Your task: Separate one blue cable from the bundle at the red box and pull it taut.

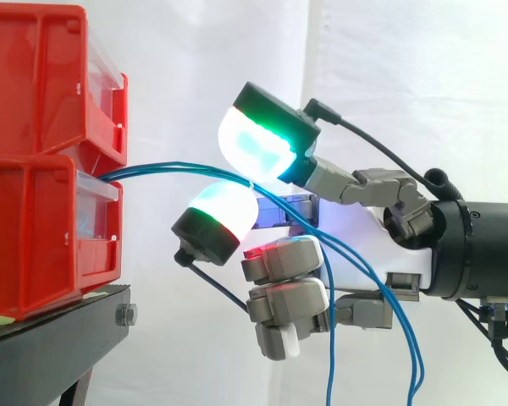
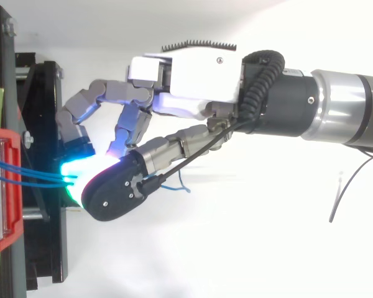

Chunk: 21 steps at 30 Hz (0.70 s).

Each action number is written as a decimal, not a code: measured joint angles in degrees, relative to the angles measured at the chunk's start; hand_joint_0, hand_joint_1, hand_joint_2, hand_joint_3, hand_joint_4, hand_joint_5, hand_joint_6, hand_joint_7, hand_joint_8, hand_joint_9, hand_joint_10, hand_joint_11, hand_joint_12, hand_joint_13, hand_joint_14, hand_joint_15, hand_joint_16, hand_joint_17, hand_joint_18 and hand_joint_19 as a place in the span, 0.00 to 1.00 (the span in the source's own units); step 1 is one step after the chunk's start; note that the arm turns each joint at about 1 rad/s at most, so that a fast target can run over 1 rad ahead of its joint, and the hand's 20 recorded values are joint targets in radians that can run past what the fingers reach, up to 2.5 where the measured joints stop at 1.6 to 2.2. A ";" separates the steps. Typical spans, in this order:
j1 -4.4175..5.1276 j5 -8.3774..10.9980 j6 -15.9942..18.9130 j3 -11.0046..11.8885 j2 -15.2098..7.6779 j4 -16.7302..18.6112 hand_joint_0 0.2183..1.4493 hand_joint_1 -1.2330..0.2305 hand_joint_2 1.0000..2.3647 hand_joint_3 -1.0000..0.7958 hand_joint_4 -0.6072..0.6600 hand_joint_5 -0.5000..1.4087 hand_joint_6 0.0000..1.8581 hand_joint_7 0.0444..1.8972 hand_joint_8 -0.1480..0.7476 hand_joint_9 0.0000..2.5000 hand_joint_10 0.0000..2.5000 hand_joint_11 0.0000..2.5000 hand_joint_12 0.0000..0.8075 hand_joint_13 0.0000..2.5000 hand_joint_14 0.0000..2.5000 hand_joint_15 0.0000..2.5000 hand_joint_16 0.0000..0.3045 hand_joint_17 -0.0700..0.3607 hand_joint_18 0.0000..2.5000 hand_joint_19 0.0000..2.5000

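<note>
**Hand at the cable bundle beside the stacked bins**

Two red bins stand one on the other at the left, on a black stand [image 1: 51, 338] before a white curtain [image 1: 406, 85]. The upper bin [image 1: 34, 76] shows only its red walls and a clear front panel, and what it holds cannot be told. The lower bin [image 1: 34, 237] holds one end of the blue cables [image 1: 169, 169]. They leave the top of its front as a tight bundle and run right in a shallow upward bow, not yet a straight line. In the top view the same strands cross side by side from the bin's front edge [image 2: 0, 186] to the glowing pads.

The hand [image 1: 364, 245] enters from the right with its palm roughly level and its fingers pointing left toward the bins. It stands well clear of the lower bin, with bare cable between them. Two pads are extended. The upper one [image 1: 258, 139] glows white and green, and the lower one [image 1: 224, 210] glows white and cyan. They close toward each other with the cables passing between them, so the bundle is pinched there. Whether one strand has been parted from the rest cannot be told. The remaining fingers [image 1: 284, 258] are curled in under the palm, one showing a red glow. To the right of the pinch the strands spread, arc down across the front of the palm and hang slack to the lower edge of the side view.
</note>
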 measured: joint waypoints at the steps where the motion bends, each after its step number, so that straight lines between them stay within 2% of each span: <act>1: 0.00 -0.02 0.00 0.10 0.00 -0.02 0.33 0.35 0.01 0.36 0.51 0.19 0.46 0.67 0.47 0.51 0.01 0.58 0.41 0.49 0.01 0.57 0.16 0.42 0.36 0.38; 4: -0.02 -0.05 -0.03 0.25 0.00 -0.11 0.34 0.28 0.01 0.41 0.51 0.18 0.47 0.70 0.48 0.50 0.01 0.58 0.41 0.49 0.01 0.57 0.17 0.43 0.35 0.38; 7: -0.02 -0.04 -0.12 0.29 0.00 -0.25 0.37 0.25 0.01 0.41 0.47 0.18 0.47 0.70 0.47 0.50 0.01 0.57 0.41 0.48 0.01 0.57 0.17 0.43 0.35 0.38; 11: -0.03 -0.01 -0.24 0.30 0.00 -0.45 0.43 0.23 0.01 0.36 0.43 0.18 0.47 0.76 0.47 0.49 0.01 0.57 0.41 0.48 0.01 0.57 0.16 0.42 0.35 0.37; 13: -0.03 -0.01 -0.26 0.30 0.00 -0.52 0.45 0.24 0.00 0.28 0.41 0.18 0.48 0.72 0.47 0.49 0.01 0.57 0.41 0.48 0.01 0.56 0.16 0.42 0.35 0.36; 21: -0.02 -0.01 -0.27 0.26 0.00 -0.73 0.40 0.24 0.00 0.28 0.42 0.19 0.49 0.69 0.48 0.51 0.01 0.58 0.41 0.48 0.01 0.56 0.16 0.42 0.36 0.35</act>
